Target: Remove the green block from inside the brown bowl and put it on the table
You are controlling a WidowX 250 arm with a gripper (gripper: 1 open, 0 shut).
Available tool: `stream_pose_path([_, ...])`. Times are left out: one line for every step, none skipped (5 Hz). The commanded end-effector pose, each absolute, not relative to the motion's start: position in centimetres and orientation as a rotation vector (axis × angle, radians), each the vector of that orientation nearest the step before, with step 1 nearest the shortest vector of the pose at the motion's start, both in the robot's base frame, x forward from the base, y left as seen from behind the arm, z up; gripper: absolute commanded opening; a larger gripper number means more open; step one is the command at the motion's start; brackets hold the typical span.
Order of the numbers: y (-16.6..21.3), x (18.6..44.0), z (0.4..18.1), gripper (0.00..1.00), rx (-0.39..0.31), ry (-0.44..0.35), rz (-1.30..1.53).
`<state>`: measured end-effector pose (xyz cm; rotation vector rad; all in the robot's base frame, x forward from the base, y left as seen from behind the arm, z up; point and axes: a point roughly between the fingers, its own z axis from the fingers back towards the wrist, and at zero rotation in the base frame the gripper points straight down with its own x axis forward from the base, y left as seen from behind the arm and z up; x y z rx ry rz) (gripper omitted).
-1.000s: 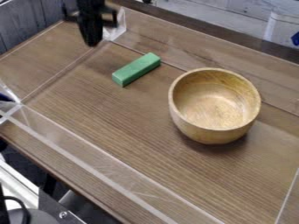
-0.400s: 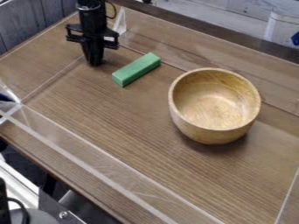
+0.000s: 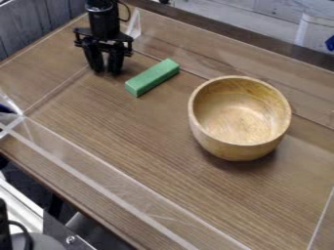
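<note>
The green block (image 3: 152, 77) lies flat on the table (image 3: 117, 146), left of the brown bowl (image 3: 240, 117), which holds nothing. My gripper (image 3: 104, 66) points down at the table's far left, a short way left of the block and not touching it. Its two dark fingers stand apart, open, with nothing between them.
Low clear acrylic walls (image 3: 53, 98) run along the table's left and front edges. A white object (image 3: 313, 29) stands beyond the far right corner.
The gripper has come down toward the tabletop at the far left, and its fingers have spread apart from shut. The block and bowl have stayed put.
</note>
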<state>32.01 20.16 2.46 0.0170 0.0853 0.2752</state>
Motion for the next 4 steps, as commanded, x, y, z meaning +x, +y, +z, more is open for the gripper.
stream_pose_path([20.2,32.7,6.8,1.00,0.034,-0.014,0.274])
stream_pose_path([19.7,32.8,9.8,1.00,0.029,-0.072,0.267])
stream_pose_path([19.0,32.8,13.8,1.00,0.040,-0.147,0.250])
stream_pose_path([18.4,32.8,15.1,1.00,0.033,-0.167,0.235])
